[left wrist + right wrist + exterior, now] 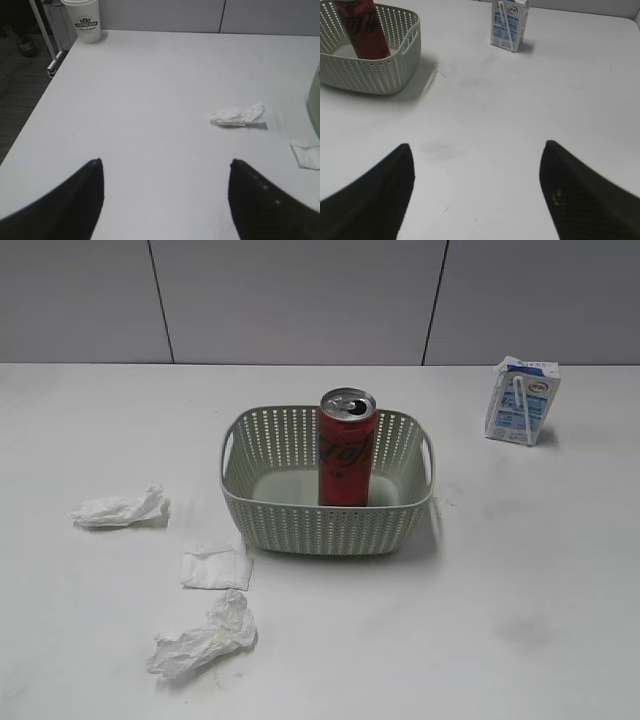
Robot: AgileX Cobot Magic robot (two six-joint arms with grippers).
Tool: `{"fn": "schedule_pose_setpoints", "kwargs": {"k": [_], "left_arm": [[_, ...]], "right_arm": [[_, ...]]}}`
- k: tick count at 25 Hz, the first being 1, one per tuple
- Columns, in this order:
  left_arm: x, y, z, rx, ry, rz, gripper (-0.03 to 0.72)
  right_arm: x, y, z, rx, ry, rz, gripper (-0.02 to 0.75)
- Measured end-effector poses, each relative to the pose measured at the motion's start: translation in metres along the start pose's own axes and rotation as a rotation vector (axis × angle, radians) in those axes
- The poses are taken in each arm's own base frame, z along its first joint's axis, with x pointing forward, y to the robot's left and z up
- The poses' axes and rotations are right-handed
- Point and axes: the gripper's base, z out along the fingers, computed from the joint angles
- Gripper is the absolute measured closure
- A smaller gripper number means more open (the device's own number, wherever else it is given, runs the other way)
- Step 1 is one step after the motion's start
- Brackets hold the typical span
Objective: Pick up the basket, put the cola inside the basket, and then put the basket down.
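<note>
My two grippers hang spread and empty; the slim red cola can (346, 448) stands upright in the sage-green slotted plastic basket (326, 523), which rests on the table — task looks finished, nothing left but staying clear.

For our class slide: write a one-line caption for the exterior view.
Red cola upright in the green basket on the table, carton beyond.

Neither arm shows in the exterior view; only the wrist views show the grippers. The left gripper (165, 162) has its two dark fingers spread wide, tips at about 7 and 5 o'clock in its wrist view, pointing toward 12, with nothing between them. The right gripper (477, 145) is likewise parted, its fingertips at about 8 and 4 o'clock in its view, empty. Both hang above the surface, tilted forward and downward, touching nothing.
</note>
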Motion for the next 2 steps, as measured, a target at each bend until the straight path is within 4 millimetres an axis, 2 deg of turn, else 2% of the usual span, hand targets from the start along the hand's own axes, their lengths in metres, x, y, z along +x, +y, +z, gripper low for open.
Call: {"fn": "schedule_pose_setpoints", "kwargs": {"k": [2], "left_arm": [[0.0, 0.0, 0.0, 0.0, 0.0, 0.0, 0.109]], "right_arm": [[0.0, 0.0, 0.0, 0.0, 0.0, 0.001, 0.147]]}}
